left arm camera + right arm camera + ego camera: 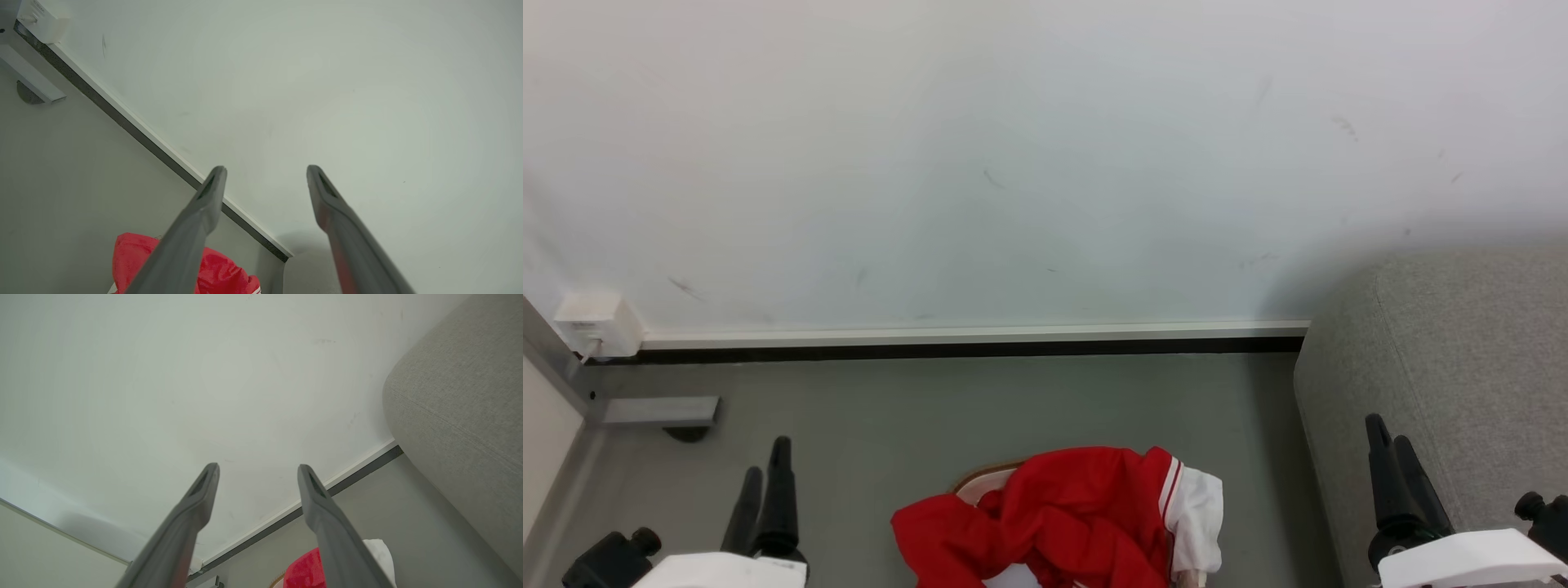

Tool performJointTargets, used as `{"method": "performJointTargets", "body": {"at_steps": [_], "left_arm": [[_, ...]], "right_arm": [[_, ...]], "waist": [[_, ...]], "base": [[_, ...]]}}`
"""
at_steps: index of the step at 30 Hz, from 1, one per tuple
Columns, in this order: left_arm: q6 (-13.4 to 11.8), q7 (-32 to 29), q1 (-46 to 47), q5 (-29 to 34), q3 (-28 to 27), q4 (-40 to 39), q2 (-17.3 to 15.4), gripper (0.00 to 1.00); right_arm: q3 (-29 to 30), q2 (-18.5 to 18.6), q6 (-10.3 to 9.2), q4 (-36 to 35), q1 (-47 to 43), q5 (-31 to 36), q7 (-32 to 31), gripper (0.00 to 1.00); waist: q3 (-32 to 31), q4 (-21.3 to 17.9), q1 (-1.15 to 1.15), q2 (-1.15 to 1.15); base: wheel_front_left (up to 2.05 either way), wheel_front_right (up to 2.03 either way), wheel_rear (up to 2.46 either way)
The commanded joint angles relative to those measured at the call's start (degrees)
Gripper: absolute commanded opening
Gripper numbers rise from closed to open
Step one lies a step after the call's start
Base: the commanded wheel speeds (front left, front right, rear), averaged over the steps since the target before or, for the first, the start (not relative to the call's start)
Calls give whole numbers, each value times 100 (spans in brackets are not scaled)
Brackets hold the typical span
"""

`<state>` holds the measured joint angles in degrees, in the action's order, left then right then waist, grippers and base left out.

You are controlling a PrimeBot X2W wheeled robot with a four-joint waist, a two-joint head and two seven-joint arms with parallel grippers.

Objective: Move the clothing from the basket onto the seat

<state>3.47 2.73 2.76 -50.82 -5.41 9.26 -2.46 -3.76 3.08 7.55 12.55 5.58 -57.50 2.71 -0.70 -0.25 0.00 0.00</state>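
Observation:
Red clothing [1062, 514] with a white panel and striped trim is heaped at the bottom middle of the head view, spilling over the basket [982, 480], of which a bit of brown rim shows. The grey seat [1462, 367] rises at the right. My left gripper [765, 467] stands open at the lower left, left of the clothing. My right gripper [1390, 434] stands open at the lower right, in front of the seat. The left wrist view has open fingers [204, 204] above the clothing [220, 273]. The right wrist view has open fingers [322, 506], the clothing [304, 571] and the seat [461, 408].
A white wall [1013, 163] with a dark skirting strip [947, 351] runs across the back. A white socket box [592, 322] and a grey bracket [658, 410] sit at the far left. Grey floor [1013, 400] lies between the wall and the basket.

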Motion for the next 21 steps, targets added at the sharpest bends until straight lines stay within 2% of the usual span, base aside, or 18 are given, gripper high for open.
{"method": "performJointTargets", "body": {"at_steps": [1, 21], "left_arm": [[-12, 71, 4, 198, -1, -85, -80, 100], [-491, 436, -188, 1753, 304, -171, -300, 100]], "right_arm": [[-39, 45, -4, -69, 92, 183, 69, 100], [-367, 61, -6, 77, 25, 1794, 428, 100]], "waist": [[-3, 3, 0, 0], [-75, 25, 0, 0]], "base": [[0, 0, 0], [0, 0, 0]]}}
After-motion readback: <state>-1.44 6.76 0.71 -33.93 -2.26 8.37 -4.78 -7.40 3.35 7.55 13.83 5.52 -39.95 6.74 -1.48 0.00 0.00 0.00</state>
